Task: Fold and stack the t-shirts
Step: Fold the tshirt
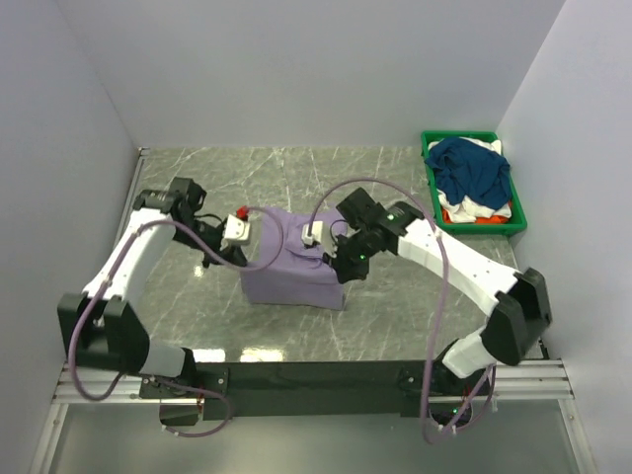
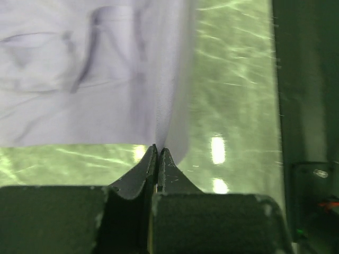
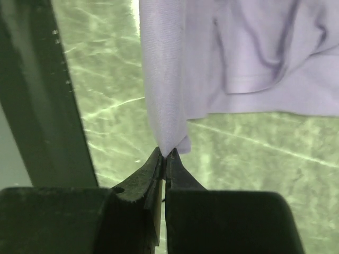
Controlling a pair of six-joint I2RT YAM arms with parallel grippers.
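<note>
The lavender t-shirt (image 1: 291, 267) lies partly folded in the middle of the table, its far part on the table and its near part lifted. My left gripper (image 1: 229, 259) is shut on the shirt's left edge (image 2: 159, 106), pinching a fold of cloth at the fingertips. My right gripper (image 1: 343, 265) is shut on the shirt's right edge (image 3: 164, 95), the cloth hanging from its tips. The navy t-shirt (image 1: 472, 170) lies heaped on white and orange garments (image 1: 464, 211) at the back right.
A green plastic bin (image 1: 516, 212) at the back right holds the heaped garments. The marble tabletop (image 1: 395, 316) ends at a dark rail near the arm bases. White walls close in the left, right and back sides.
</note>
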